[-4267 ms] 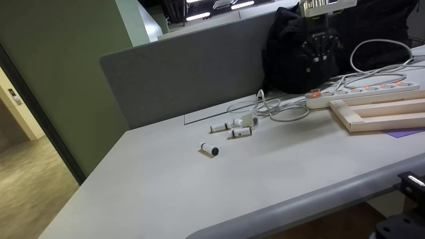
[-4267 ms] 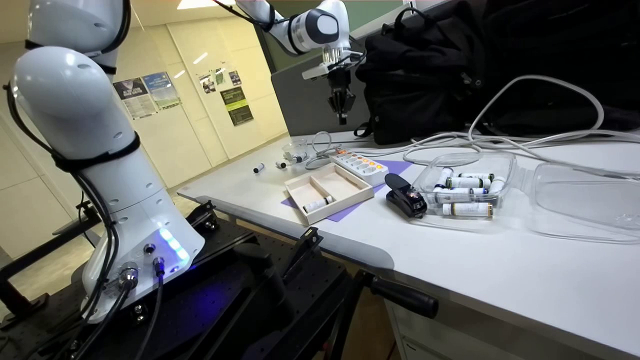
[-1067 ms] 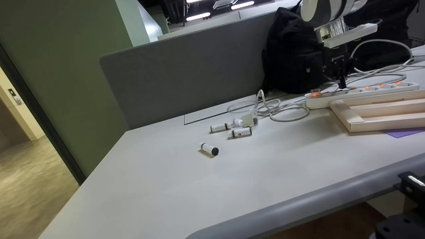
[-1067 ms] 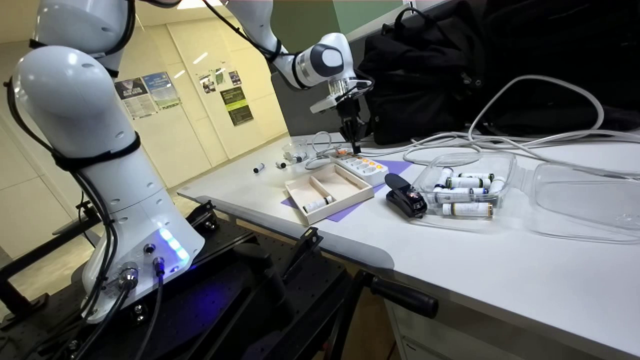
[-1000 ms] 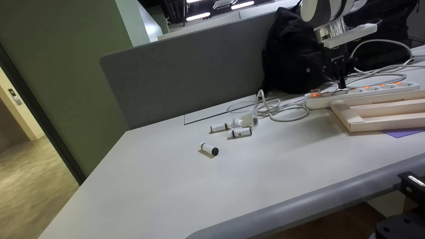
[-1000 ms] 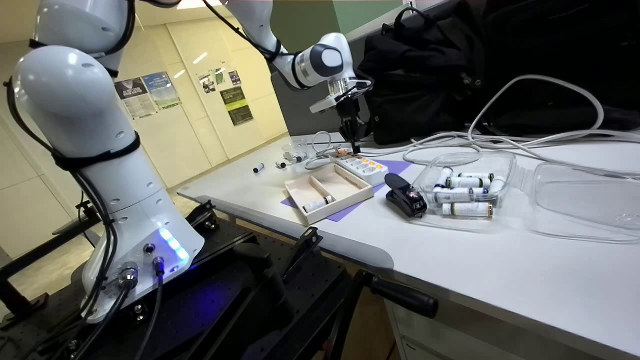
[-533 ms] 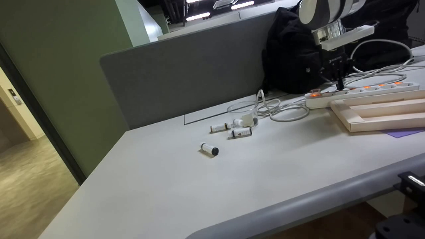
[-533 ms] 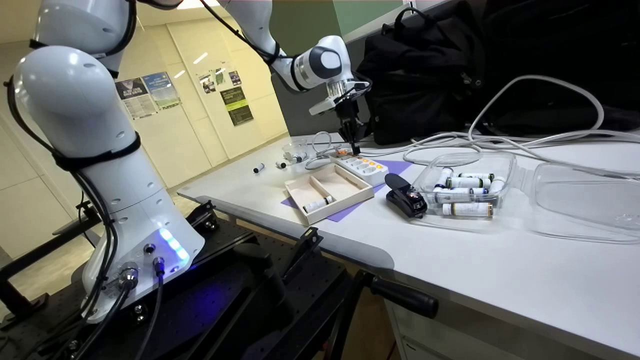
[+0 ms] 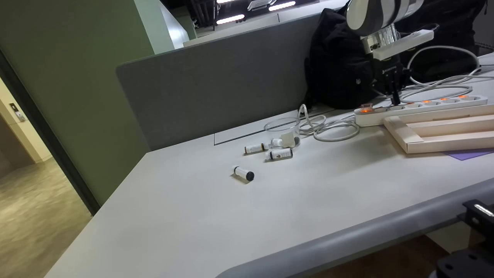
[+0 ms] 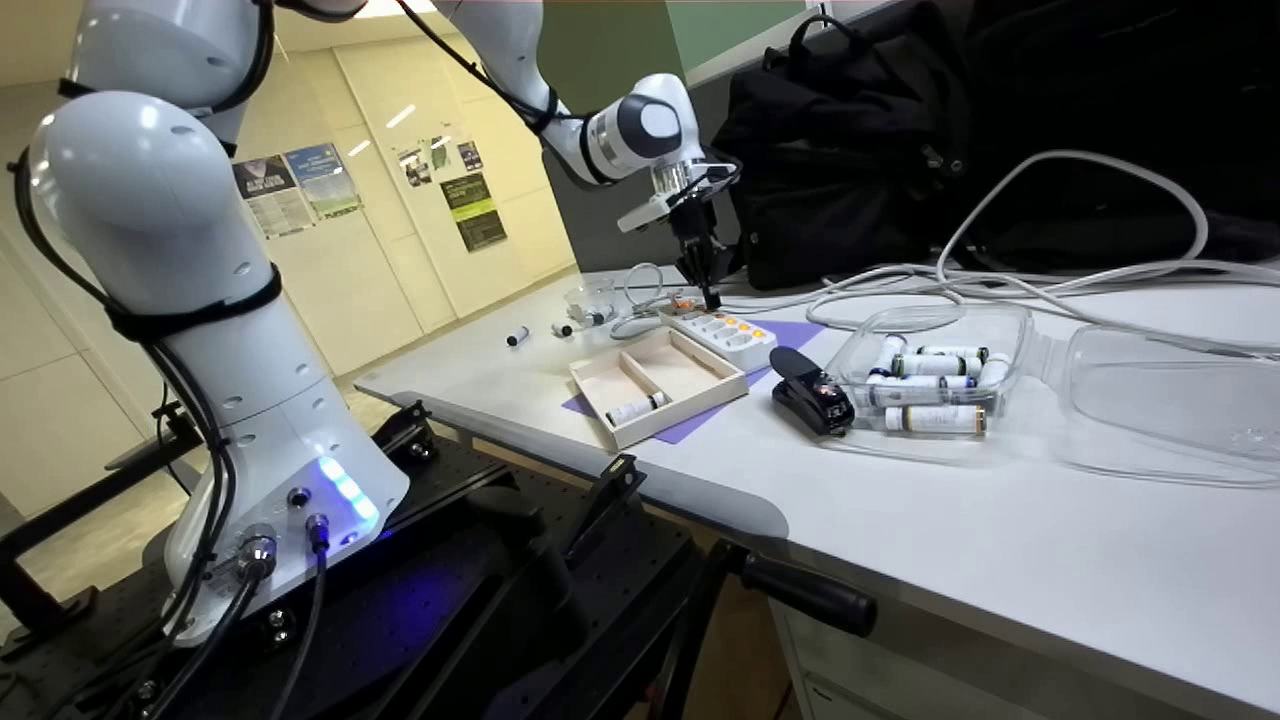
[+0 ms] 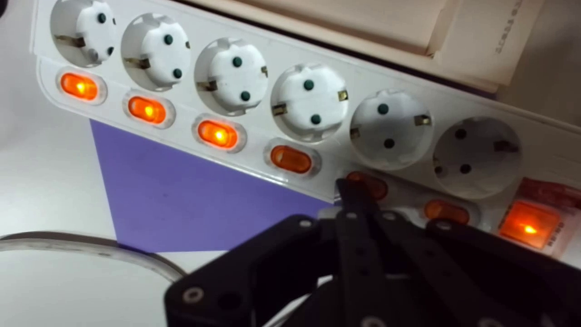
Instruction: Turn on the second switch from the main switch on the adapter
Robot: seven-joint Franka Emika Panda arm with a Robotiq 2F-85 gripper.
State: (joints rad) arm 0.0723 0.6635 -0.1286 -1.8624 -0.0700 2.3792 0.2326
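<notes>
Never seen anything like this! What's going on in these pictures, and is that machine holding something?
The machine is a white robot arm, ending in a black claw. Two pictures come from cameras outside it; the third, carried on the arm itself, looks down at a white power strip. Also on the desk are a wooden tray, small white bottles and a black bag. The claw looks shut, holding nothing. It is poised at an unlit switch, second from the large glowing main switch, perhaps to press it; I can't tell whether they touch.
</notes>
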